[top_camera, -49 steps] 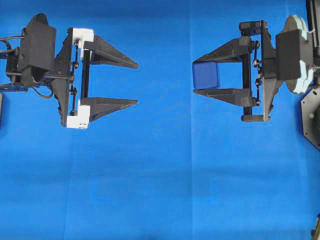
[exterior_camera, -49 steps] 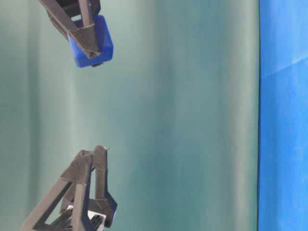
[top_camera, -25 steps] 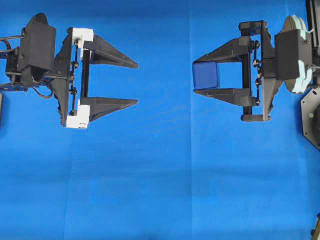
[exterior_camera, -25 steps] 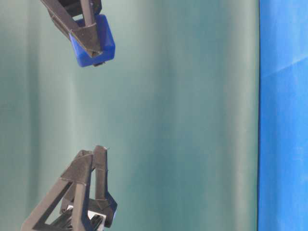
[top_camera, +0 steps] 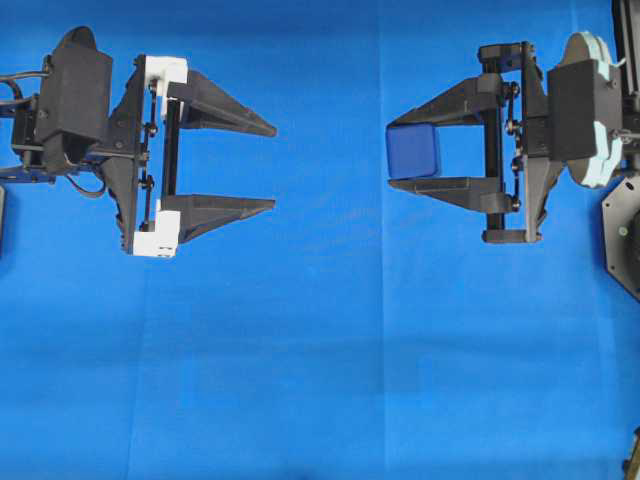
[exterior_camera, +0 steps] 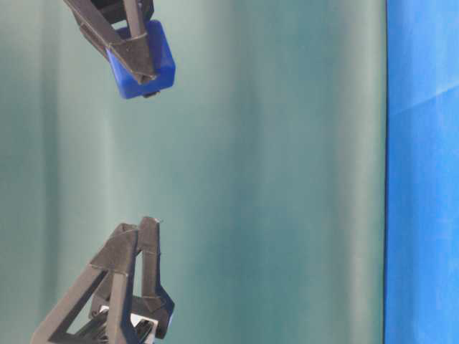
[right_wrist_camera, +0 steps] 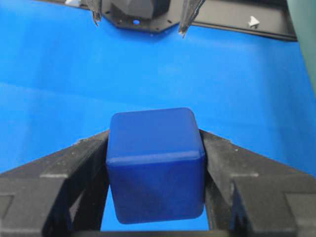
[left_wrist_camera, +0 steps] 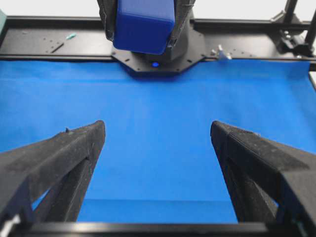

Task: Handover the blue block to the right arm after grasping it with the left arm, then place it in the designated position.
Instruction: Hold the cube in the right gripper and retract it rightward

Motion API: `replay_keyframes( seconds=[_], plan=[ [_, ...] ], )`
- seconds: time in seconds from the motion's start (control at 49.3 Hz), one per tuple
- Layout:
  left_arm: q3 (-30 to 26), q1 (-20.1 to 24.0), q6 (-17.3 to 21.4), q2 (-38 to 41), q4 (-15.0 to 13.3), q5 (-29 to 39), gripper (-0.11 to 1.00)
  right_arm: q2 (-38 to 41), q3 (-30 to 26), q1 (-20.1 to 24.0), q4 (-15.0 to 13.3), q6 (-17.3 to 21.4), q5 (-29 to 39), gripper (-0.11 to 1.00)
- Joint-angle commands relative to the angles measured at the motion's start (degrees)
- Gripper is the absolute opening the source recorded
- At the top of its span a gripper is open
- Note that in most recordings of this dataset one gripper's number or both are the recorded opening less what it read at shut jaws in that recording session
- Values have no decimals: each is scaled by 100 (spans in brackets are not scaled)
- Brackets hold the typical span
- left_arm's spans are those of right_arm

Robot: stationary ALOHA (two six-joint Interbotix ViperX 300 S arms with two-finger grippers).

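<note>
The right gripper (top_camera: 388, 153) has its two black fingers closed on the blue block (top_camera: 412, 151), pinching the cube at its tips so that one finger presses each opposite side; the right wrist view shows the block (right_wrist_camera: 156, 164) wedged squarely between the fingers (right_wrist_camera: 74, 163), with its rounded top face turned toward the camera. In the table-level view the block (exterior_camera: 146, 61) hangs in the air, well clear of the blue cloth (exterior_camera: 423, 172), gripped by the pointed fingertips. Behind the fingers sits the pale grey-teal housing (top_camera: 596, 110) of the right arm. Facing it across the middle, the left gripper (top_camera: 274, 166) stands wide open and holds nothing, its fingers (top_camera: 225, 106) spread far apart on their white mount blocks (top_camera: 163, 72), and a clear gap of cloth (top_camera: 330, 300) lies between its tips and the block. From the left wrist view the two spread fingers (left_wrist_camera: 54, 163) frame the cloth, and the block (left_wrist_camera: 143, 24) shows above them, held in the opposite gripper. The designated position cannot be made out on the cloth.
</note>
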Motion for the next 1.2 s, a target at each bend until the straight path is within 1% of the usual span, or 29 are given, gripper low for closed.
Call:
replay_keyframes(
  seconds=[0.0, 0.142, 0.365, 0.69, 0.913, 1.034, 1.176],
  plan=[
    [-141, 0, 0, -88, 0, -53, 92, -70, -185, 9, 18, 18, -18, 44],
    [-149, 0, 0, -88, 0, -53, 92, -62, -193, 9, 18, 18, 9, 44],
    [-149, 0, 0, -88, 0, -53, 92, -70, -220, 18, 35, 35, 290, 44],
    [-167, 0, 9, -88, 9, -53, 92, -70, -237, 149, 35, 290, 1230, 44],
    [-158, 0, 9, -88, 9, -53, 92, -70, -255, 237, 35, 378, 1846, 44],
    [-167, 0, 9, -97, 0, -53, 92, -70, -264, 255, 35, 396, 2039, 44],
    [-176, 0, 9, -88, 0, -53, 92, -70, -264, 264, 35, 396, 2074, 44]
  ],
)
